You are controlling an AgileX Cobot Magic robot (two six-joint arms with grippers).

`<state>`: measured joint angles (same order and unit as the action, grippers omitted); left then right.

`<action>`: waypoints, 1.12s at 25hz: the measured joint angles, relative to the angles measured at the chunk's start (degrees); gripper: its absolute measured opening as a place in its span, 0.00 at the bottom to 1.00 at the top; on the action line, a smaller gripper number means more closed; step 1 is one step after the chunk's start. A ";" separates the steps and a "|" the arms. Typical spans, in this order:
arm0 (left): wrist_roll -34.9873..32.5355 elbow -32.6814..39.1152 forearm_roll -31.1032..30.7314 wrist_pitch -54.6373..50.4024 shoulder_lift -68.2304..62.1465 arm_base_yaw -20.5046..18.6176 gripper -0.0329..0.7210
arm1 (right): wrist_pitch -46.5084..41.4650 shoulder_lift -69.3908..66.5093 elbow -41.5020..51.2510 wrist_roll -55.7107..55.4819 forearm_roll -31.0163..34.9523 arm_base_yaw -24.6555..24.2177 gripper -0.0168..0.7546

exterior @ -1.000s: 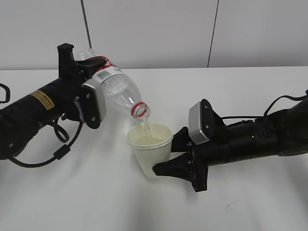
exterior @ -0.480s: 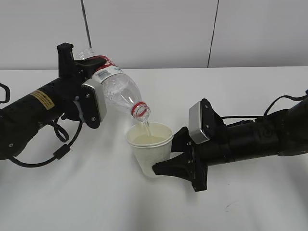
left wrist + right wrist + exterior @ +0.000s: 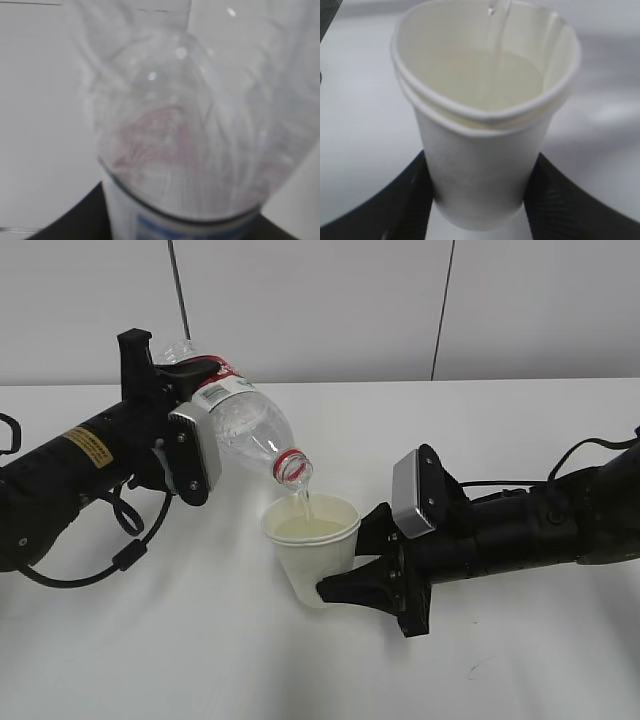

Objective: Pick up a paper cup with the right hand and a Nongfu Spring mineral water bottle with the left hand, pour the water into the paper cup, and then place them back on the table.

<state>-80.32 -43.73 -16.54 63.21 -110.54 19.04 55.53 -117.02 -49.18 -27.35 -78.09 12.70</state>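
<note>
The Nongfu Spring mineral water bottle has stayed in place; the water in the paper cup looks marginally higher.

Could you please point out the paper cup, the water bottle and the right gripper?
paper cup [image 3: 318, 562], exterior view, side wall.
water bottle [image 3: 245, 427], exterior view, clear shoulder.
right gripper [image 3: 352, 566], exterior view, between its fingertips.

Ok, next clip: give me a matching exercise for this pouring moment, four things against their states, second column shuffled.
Things:
1. paper cup
2. Nongfu Spring mineral water bottle
3. right hand
4. water

States:
A. tilted, mouth down over the cup, held by the left hand
B. black fingers clamped on either side of the cup wall
C. upright, rim squeezed out of round, partly filled
D. thin stream falling into a pool inside the cup

Pairs: 1-C, 2-A, 3-B, 4-D
</note>
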 joint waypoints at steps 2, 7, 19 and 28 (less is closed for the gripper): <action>1.71 0.00 0.00 0.00 0.00 0.00 0.41 | 0.00 0.00 0.00 0.00 0.26 0.00 0.52; 5.61 0.00 0.00 0.26 0.00 0.00 0.41 | 0.00 0.00 0.00 0.00 0.78 0.00 0.52; 39.10 0.00 0.26 0.34 0.00 0.00 0.41 | 0.00 0.00 0.00 1.89 7.64 0.00 0.52; 67.07 0.00 0.26 0.38 -0.16 0.00 0.41 | 0.00 0.00 0.00 12.98 27.93 0.00 0.52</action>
<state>-13.25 -43.73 -16.27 63.59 -110.70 19.04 55.53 -117.02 -49.18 -14.38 -50.16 12.70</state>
